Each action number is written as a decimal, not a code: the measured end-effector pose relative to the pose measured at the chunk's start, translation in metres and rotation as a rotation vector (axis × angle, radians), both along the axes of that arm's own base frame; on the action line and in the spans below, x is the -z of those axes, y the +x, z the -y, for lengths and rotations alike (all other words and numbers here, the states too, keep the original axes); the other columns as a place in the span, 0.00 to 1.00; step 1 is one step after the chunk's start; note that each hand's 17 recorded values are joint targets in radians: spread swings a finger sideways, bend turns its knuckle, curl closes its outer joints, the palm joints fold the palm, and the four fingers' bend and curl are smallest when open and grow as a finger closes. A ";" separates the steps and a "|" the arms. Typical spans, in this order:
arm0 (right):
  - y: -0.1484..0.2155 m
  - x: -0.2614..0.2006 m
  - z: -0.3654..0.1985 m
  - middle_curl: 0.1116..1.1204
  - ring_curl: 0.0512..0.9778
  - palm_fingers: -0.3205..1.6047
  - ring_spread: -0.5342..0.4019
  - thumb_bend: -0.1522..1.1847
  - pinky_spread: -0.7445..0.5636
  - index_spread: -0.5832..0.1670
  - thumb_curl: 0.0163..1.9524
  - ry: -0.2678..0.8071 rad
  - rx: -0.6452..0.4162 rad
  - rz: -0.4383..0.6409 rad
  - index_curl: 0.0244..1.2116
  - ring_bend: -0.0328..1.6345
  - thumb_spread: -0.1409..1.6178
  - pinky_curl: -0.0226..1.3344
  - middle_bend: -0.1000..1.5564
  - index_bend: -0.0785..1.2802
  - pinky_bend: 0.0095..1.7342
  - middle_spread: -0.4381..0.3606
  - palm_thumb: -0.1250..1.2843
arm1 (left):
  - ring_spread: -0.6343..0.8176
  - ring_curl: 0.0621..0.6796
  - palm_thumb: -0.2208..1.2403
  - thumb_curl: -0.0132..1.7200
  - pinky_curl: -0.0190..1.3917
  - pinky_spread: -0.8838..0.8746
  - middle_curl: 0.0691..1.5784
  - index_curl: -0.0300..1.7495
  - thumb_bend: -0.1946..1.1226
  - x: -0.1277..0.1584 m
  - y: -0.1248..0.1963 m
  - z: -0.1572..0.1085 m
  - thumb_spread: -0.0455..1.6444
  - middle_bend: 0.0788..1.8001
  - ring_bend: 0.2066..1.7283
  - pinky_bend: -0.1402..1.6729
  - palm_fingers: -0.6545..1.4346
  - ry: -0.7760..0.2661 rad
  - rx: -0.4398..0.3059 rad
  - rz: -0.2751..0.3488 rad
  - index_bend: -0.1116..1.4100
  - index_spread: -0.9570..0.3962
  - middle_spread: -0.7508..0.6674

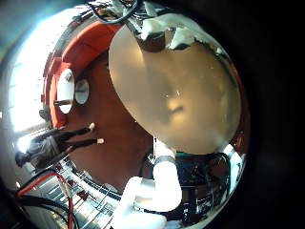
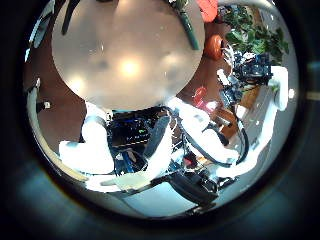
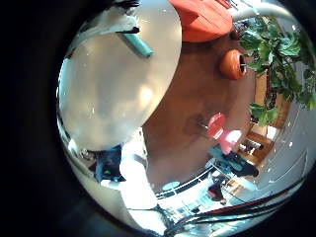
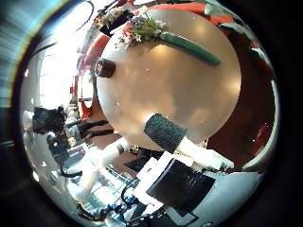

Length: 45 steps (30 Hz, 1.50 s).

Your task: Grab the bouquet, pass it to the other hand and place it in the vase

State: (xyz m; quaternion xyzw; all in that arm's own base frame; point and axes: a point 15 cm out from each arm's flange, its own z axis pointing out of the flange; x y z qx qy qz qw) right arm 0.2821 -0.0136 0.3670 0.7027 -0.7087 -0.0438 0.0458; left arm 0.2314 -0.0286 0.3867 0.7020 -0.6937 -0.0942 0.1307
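Note:
No outside view is given. In the right thumb side palm view the bouquet (image 4: 166, 38) lies flat on the round table (image 4: 189, 95) near its far rim, flowers at one end and a long wrapped stem at the other. A small dark vase (image 4: 104, 67) stands near the table's rim, away from the bouquet. The right hand's thumb (image 4: 168, 131) reaches into that view over the table and holds nothing. The bouquet's stem also shows in the right little finger side palm view (image 3: 136, 43). The left hand's fingers (image 2: 186, 26) are bent over the table (image 2: 125, 65).
A curved sofa (image 1: 81, 48) and round stools (image 1: 71, 91) stand on the floor beyond the table. A potted plant (image 3: 281, 44) and a round pot (image 3: 234, 64) stand at the other side. The arms' white bases (image 2: 95, 150) stand beside the table's edge.

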 end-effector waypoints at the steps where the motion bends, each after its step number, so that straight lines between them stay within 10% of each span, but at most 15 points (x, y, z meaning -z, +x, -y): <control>1: 0.001 0.000 0.001 0.33 0.27 0.43 0.38 0.09 0.58 0.35 0.17 0.001 0.001 0.002 0.27 0.58 0.68 0.01 0.36 0.19 0.55 0.41 0.35 | 0.75 0.15 0.26 0.17 0.19 0.78 0.18 0.24 0.13 0.000 -0.002 0.000 0.70 0.06 0.23 0.23 0.43 -0.009 -0.008 -0.003 0.20 0.66 0.71; 19: 0.007 0.014 0.036 0.33 0.27 0.41 0.38 0.10 0.55 0.35 0.18 0.024 0.102 -0.053 0.30 0.59 0.69 0.01 0.36 0.21 0.57 0.39 0.37 | 0.76 0.15 0.27 0.17 0.21 0.79 0.16 0.24 0.13 -0.001 -0.015 0.017 0.71 0.06 0.22 0.21 0.43 -0.016 0.082 -0.022 0.20 0.66 0.72; 45: 0.134 0.134 0.050 0.34 0.26 0.35 0.39 0.09 0.56 0.42 0.20 0.051 0.129 -0.341 0.31 0.58 0.67 0.01 0.37 0.19 0.50 0.40 0.47 | 0.76 0.16 0.27 0.17 0.23 0.78 0.16 0.24 0.13 0.007 -0.014 0.029 0.71 0.06 0.22 0.21 0.43 -0.049 0.162 -0.035 0.20 0.67 0.72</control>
